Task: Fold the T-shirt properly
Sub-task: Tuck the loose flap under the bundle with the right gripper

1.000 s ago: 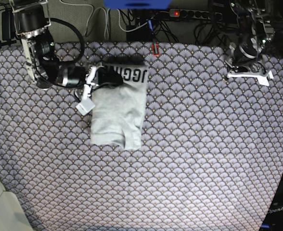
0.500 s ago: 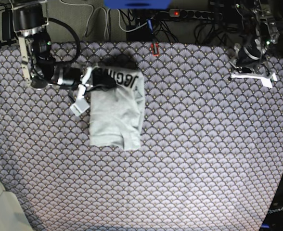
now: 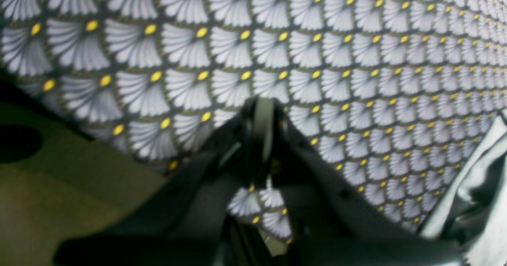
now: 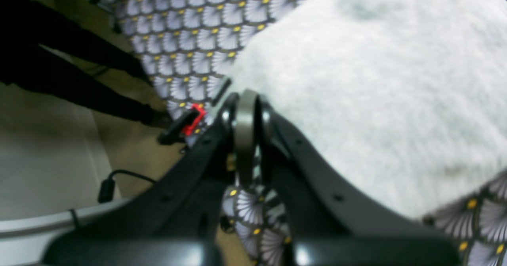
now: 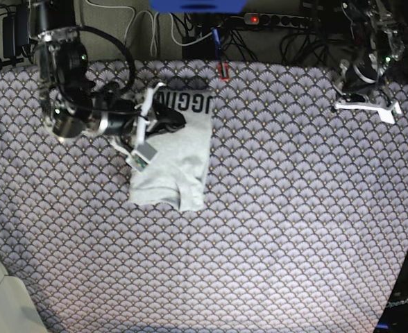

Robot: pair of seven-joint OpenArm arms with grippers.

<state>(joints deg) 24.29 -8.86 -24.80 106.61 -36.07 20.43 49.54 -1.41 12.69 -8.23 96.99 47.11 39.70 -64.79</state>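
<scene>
the light grey cotton t-shirt (image 5: 173,158) lies folded into a narrow upright rectangle on the purple fan-scale-patterned tablecloth (image 5: 280,229), toward the far left part of the cloth and short of its far edge. black block lettering (image 5: 185,103) runs across the shirt's far end, and the near end finishes in a slightly uneven hem with one corner hanging lower than the other.

the right gripper (image 5: 164,119) reaches in from the cloth's left side and sits over the shirt's far left portion, just below the lettering. in the right wrist view its jaws are pressed together with no gap, and no fabric is visibly caught between them; the grey shirt (image 4: 376,83) fills the area just beyond and beside the fingertips.

the left gripper (image 3: 263,117) is at the far right corner of the tablecloth (image 3: 356,60), well apart from the shirt. its jaws are also closed tight on nothing, with only patterned cloth beneath them.
</scene>
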